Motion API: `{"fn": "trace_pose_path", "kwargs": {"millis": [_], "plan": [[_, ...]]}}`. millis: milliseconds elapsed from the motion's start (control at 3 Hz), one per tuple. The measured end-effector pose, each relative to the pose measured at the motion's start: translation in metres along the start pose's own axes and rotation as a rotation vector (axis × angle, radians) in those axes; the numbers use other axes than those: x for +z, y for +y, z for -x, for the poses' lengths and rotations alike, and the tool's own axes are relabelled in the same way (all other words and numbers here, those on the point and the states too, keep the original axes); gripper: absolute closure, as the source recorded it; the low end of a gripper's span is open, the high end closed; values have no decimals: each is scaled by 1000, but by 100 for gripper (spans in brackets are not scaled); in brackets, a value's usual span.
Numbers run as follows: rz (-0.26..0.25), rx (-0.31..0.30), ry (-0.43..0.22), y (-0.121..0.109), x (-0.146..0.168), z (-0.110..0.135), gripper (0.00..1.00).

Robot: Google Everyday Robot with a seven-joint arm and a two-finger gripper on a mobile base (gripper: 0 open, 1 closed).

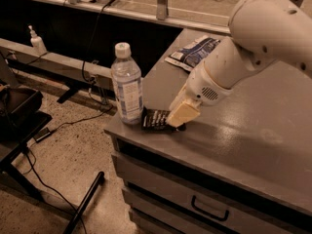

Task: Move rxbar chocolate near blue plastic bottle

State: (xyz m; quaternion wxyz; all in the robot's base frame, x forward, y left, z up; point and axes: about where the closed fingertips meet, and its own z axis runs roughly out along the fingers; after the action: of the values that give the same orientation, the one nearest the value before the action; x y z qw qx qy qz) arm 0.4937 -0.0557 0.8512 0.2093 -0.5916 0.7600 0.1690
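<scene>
The rxbar chocolate (155,119), a flat black wrapper with white lettering, lies on the grey cabinet top near its front left corner. It lies close beside the base of the blue plastic bottle (127,86), a clear bottle with a white cap that stands upright at the corner. My gripper (178,114) comes down from the white arm at the upper right, and its cream-coloured fingers cover the bar's right end.
A blue-and-white snack bag (193,52) lies at the back of the cabinet top (253,130). The top's left and front edges run right beside the bottle. A small white pump bottle (36,41) stands on a ledge far left. Cables and a black stand are on the floor.
</scene>
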Motion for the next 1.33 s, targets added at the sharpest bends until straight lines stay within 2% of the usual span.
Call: {"fn": "trace_pose_path", "kwargs": {"millis": [333,667,1000,1333], "plan": [[0,-3,1,1,0,1,14],[0,-5,2,2,0,2,0],[4,-21,19,0,-16,-7,0],[9,-50,40,-5,-41,-30,0]]}}
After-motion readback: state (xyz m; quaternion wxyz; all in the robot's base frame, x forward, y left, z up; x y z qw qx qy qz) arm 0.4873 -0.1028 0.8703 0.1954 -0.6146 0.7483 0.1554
